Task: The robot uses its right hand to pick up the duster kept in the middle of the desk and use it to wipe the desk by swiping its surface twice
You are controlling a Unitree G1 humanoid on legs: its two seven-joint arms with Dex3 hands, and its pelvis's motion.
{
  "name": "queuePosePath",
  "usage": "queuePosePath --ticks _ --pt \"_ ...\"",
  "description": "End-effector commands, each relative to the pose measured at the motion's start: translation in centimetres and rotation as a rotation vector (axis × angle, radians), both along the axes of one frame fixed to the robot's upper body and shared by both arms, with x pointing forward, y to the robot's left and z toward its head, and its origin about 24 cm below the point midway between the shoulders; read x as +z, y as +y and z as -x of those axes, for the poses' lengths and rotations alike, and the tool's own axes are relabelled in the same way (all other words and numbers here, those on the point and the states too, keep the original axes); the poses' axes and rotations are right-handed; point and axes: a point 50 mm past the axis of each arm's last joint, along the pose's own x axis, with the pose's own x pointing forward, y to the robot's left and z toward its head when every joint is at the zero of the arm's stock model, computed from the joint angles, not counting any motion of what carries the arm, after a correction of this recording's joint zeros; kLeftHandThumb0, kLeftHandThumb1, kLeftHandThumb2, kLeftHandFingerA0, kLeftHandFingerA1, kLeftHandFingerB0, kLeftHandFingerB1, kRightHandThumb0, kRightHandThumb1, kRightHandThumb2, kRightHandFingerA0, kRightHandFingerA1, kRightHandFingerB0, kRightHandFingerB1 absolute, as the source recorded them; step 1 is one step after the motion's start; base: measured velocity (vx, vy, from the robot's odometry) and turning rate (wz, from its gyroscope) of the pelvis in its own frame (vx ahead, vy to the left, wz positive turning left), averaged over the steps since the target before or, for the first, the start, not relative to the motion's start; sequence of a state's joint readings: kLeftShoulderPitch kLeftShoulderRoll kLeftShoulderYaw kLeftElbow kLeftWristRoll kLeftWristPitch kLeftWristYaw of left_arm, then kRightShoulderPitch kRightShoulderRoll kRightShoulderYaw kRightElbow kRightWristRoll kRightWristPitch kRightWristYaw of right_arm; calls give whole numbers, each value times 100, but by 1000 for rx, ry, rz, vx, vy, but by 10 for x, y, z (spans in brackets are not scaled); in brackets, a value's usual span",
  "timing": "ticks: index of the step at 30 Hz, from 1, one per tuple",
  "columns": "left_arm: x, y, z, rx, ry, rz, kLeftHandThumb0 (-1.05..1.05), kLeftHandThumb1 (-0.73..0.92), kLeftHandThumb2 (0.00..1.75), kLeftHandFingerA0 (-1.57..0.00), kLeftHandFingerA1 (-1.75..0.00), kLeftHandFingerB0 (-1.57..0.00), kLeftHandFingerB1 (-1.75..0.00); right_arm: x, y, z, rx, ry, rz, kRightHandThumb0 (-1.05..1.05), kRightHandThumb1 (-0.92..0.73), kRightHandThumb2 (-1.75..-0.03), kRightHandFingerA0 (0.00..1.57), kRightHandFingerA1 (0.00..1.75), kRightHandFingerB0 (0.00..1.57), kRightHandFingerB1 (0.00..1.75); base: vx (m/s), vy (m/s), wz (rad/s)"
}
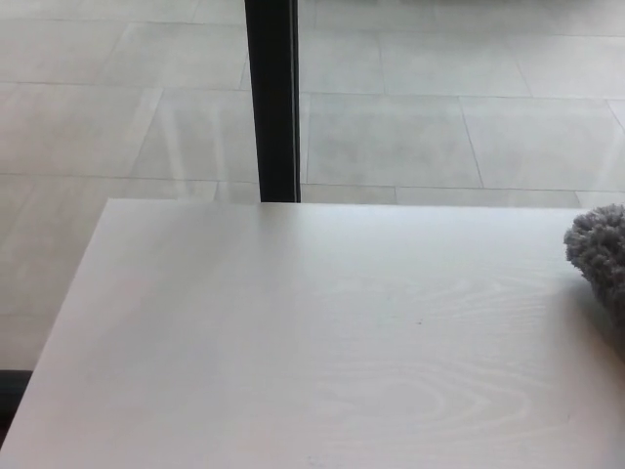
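The grey fluffy duster (600, 252) shows only as a fuzzy head at the right edge of the head view, resting on or just above the white wood-grain desk (293, 342). The rest of the duster runs out of the picture to the right. Neither of my hands appears in the view, so whatever holds the duster is hidden.
A black vertical post (272, 98) stands behind the desk's far edge, in front of a glass pane and a grey tiled floor (439, 117). The desk's left edge slants toward a dark object (10, 391) at the lower left.
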State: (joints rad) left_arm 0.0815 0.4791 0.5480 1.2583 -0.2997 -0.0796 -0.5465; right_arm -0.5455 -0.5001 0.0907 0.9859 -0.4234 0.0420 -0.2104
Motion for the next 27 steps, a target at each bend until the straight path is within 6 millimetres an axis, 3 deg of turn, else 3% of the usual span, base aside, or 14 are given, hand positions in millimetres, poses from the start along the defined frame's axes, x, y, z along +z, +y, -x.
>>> queuePosePath --ticks 1,14,19,21,22,25,26,27 --pt "5 6 2 0 -11 -19 -52 60 58 -44 -56 -45 -42 18 -22 4 -16 161 92 -105 -84 -70 0 0 0 0 0 0 0" --pt "5 7 5 -6 17 -32 -51 60 58 -45 -55 -47 -42 54 -35 11 4 136 130 -105 -84 -68 0 0 0 0 0 0 0" --pt "5 7 9 -9 28 -37 -52 62 59 -46 -53 -46 -40 90 -38 24 31 33 136 -105 -90 -69 0 0 0 0 0 0 0" --pt "5 7 10 -8 17 -25 -52 60 58 -44 -54 -45 -41 102 -36 33 33 -21 125 -105 -91 -69 0 0 0 0 0 0 0" --pt "5 7 9 -17 13 -28 -54 60 58 -43 -55 -44 -41 125 -39 54 37 -120 121 -105 -92 -71 0 0 0 0 0 0 0" --pt "4 6 11 -5 13 -17 -52 61 58 -42 -55 -43 -42 135 -46 82 28 -281 -47 -102 -81 -77 0 0 0 2 0 0 0" --pt "4 5 13 -18 19 -26 -54 61 58 -41 -54 -42 -41 134 -53 95 3 -320 -72 -105 -70 -110 0 46 0 20 0 0 0" --pt "4 6 14 -18 25 -30 -54 62 59 -42 -55 -44 -41 133 -60 107 -32 -342 -95 -105 -69 -110 0 44 0 21 0 0 0"
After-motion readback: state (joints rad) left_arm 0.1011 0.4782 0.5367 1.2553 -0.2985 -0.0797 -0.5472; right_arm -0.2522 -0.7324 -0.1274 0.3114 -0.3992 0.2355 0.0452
